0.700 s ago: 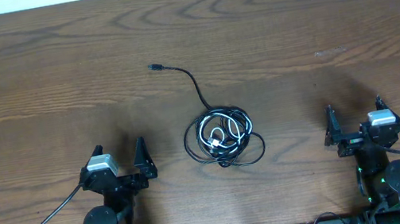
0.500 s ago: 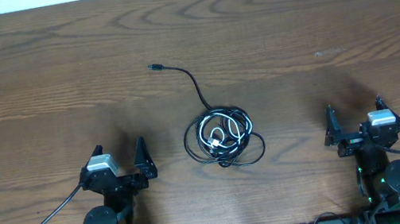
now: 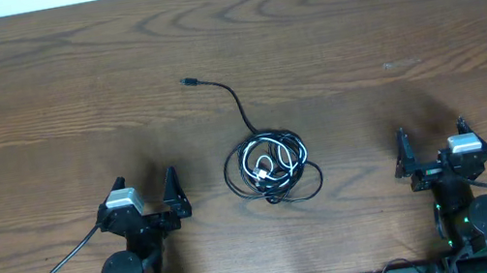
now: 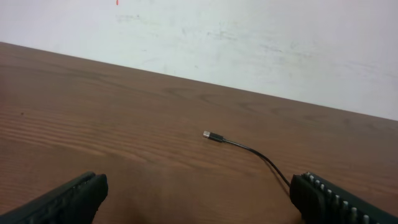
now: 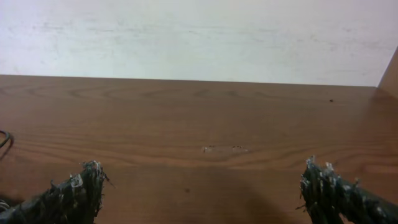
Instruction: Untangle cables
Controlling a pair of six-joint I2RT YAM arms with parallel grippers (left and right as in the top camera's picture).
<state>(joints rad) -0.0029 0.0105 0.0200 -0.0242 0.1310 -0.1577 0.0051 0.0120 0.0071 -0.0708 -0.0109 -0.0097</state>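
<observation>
From overhead we see both tools low at the near edge of the table point(image 3: 402, 23), with the cables point(image 3: 271, 165) lying between them. They form a tight bundle of black loops with a white cord wound inside. It rests on the wood to the right of the left gripper point(image 3: 144, 182) and to the left of the right gripper point(image 3: 431, 131), somewhat nearer the left one and touched by neither. One black strand runs out of the bundle, away from both grippers, and ends in a small plug point(image 3: 187, 83) ahead of the left gripper and off to its right. Only this view gives us the whole bundle. The left wrist view misses the coil altogether. It shows just that loose strand and its plug lying flat ahead, framed by the two dark fingers point(image 4: 74, 196), with a pale wall point(image 4: 249, 43) beyond the table's far edge. The right wrist view catches no more of the cables than a sliver of black loop at its left border. Straight ahead of this gripper it shows a pale scuff point(image 5: 224, 149) in the wood, which overhead is only a faint mark. In both wrist views the fingers stand spread wide with only wood between them, so both grippers hold nothing.
</observation>
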